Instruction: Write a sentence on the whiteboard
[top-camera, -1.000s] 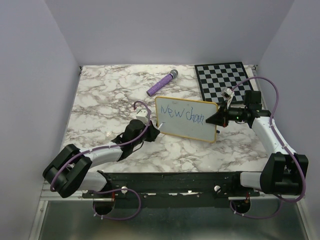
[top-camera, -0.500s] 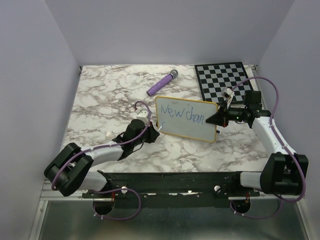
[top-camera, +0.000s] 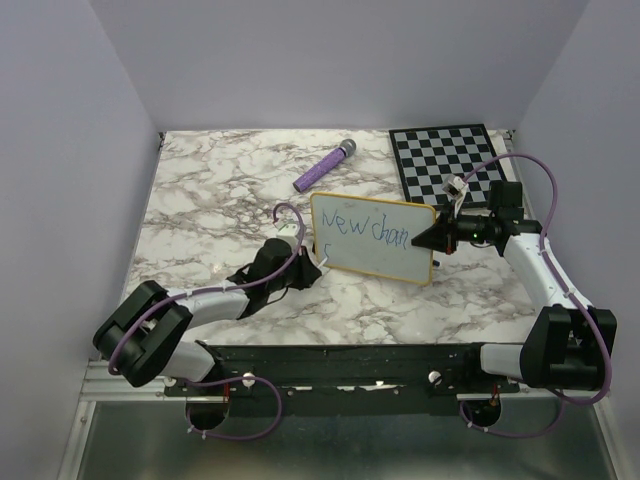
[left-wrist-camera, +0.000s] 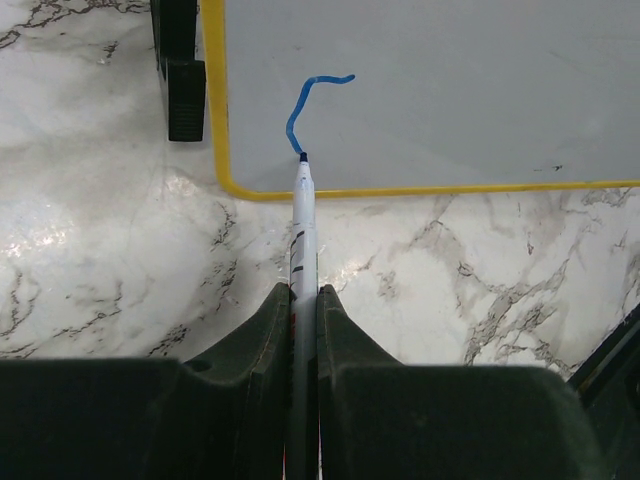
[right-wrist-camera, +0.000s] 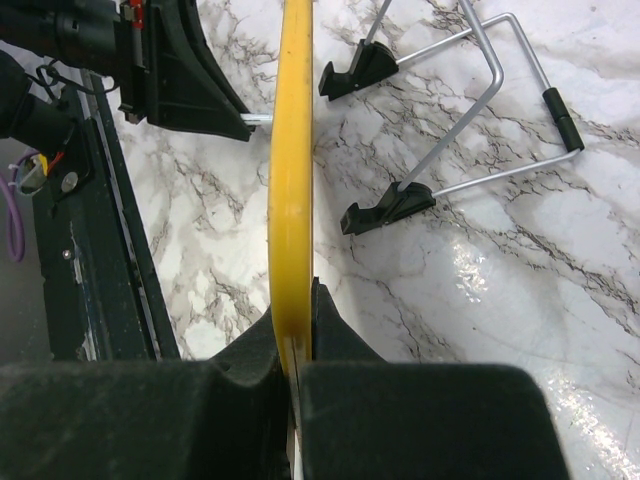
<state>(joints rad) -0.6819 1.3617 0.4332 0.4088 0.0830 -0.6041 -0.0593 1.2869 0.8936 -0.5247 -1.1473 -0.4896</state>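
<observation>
The whiteboard (top-camera: 372, 240) stands tilted on the marble, with a yellow frame (left-wrist-camera: 222, 120) and a black foot (left-wrist-camera: 185, 90). The sentence (top-camera: 365, 229) reads "New chan" in blue on the top line. A short curved blue stroke (left-wrist-camera: 308, 97) sits below it near the lower left corner. My left gripper (left-wrist-camera: 303, 295) is shut on a white marker (left-wrist-camera: 301, 240), and the marker's tip touches the board at the stroke's end. My right gripper (right-wrist-camera: 296, 300) is shut on the whiteboard's yellow right edge (right-wrist-camera: 291, 150) and holds it upright.
A purple cylinder (top-camera: 324, 166) lies at the back centre. A black-and-white checkered board (top-camera: 448, 160) lies at the back right. The whiteboard's wire stand (right-wrist-camera: 480, 120) with black feet rests on the marble behind it. Walls close in the left, right and back.
A short blue stroke has appeared under "New" at the board's lower left. My left arm has shifted slightly along the board with the marker. The right arm has not moved.
</observation>
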